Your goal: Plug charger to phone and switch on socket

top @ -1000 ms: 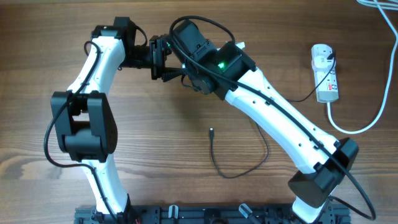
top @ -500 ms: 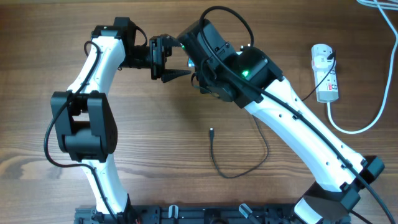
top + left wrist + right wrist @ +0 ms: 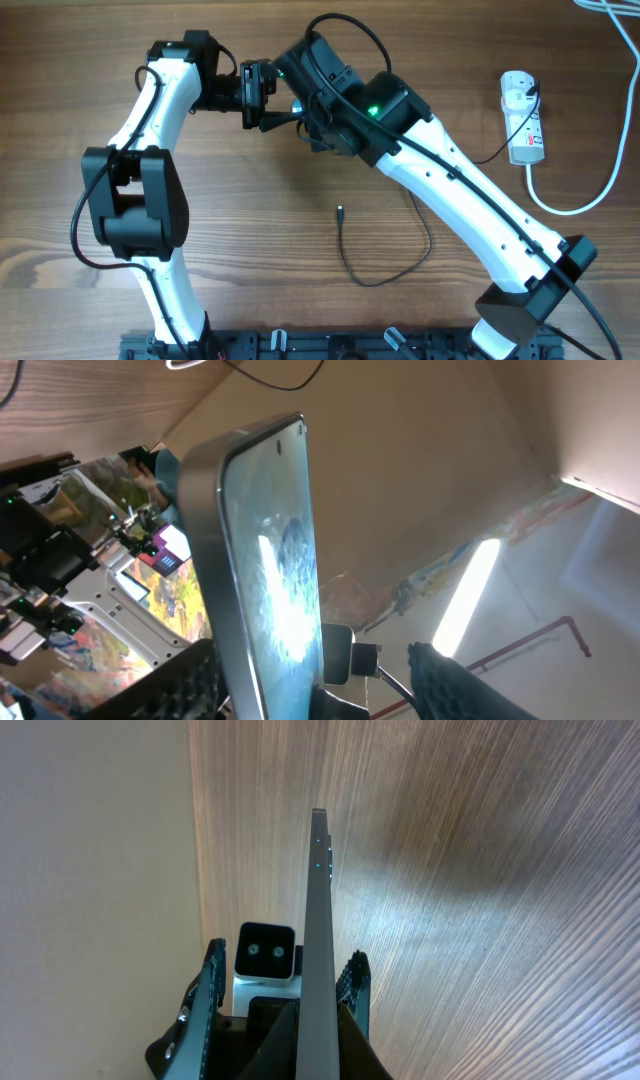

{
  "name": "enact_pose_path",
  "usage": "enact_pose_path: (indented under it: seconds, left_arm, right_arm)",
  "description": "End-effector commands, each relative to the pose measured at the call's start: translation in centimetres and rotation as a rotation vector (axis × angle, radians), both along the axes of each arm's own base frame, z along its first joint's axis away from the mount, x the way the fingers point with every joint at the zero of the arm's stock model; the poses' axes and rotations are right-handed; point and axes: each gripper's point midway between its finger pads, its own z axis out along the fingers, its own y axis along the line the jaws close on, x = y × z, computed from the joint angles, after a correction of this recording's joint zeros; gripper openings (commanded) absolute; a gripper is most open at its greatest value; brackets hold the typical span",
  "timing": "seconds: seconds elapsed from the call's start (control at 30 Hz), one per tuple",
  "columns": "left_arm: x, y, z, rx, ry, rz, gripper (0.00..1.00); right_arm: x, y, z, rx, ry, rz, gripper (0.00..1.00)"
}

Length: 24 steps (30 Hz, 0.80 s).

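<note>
The phone [image 3: 319, 910] is held off the table, edge-on, with my right gripper [image 3: 318, 1020] shut on its lower end. Its teal screen [image 3: 285, 560] shows as a narrow strip in the left wrist view. My left gripper [image 3: 320, 690] is open and straddles the phone from the opposite side; one finger [image 3: 175, 685] lies close against the phone's back and the other finger [image 3: 470, 685] stands well apart from the screen. In the overhead view both grippers [image 3: 280, 102] meet at the upper middle and hide the phone. The charger's tip [image 3: 341, 211] lies loose on the table, its black cable [image 3: 385, 282] looping toward the white socket [image 3: 523, 120].
A thick white cord [image 3: 600, 190] runs from the socket along the right edge. The right arm [image 3: 470, 210] spans the table diagonally above the charger's cable. The left arm [image 3: 140, 190] stands on the left side.
The right arm's wrist and elbow swung right, then came partly back toward the left gripper. The left arm, charger and socket have stayed in place.
</note>
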Motion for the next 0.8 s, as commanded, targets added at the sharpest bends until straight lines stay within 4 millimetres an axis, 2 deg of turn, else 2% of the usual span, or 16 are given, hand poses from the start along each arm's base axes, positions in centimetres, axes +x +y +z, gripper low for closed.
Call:
enact_pose_path:
  seconds: [0.0, 0.1, 0.23, 0.5, 0.57, 0.67, 0.77]
  left_arm:
    - [-0.4, 0.1, 1.7, -0.021, -0.033, 0.002, 0.60]
    - [-0.4, 0.1, 1.7, -0.021, -0.031, 0.002, 0.59]
    - [-0.4, 0.1, 1.7, -0.021, -0.030, 0.002, 0.50]
    - [-0.6, 0.0, 1.7, -0.019, -0.005, 0.001, 0.50]
    - [-0.6, 0.0, 1.7, -0.019, -0.005, 0.001, 0.44]
    - [-0.6, 0.0, 1.7, -0.019, -0.005, 0.001, 0.27]
    - [-0.6, 0.0, 1.7, -0.019, -0.005, 0.001, 0.22]
  right_arm:
    - [0.2, 0.7, 0.5, 0.027, -0.013, -0.002, 0.04]
    - [0.0, 0.9, 0.3, 0.035, -0.002, 0.007, 0.04]
    - [-0.1, 1.1, 0.2, 0.040, 0.006, 0.013, 0.04]
    - [0.1, 1.2, -0.8, 0.019, 0.024, 0.011, 0.05]
    - [0.1, 1.2, -0.7, 0.021, 0.020, 0.010, 0.04]
    - [0.0, 1.4, -0.8, 0.027, 0.027, 0.018, 0.04]
    - [-0.1, 1.6, -0.8, 0.033, 0.034, 0.027, 0.04]
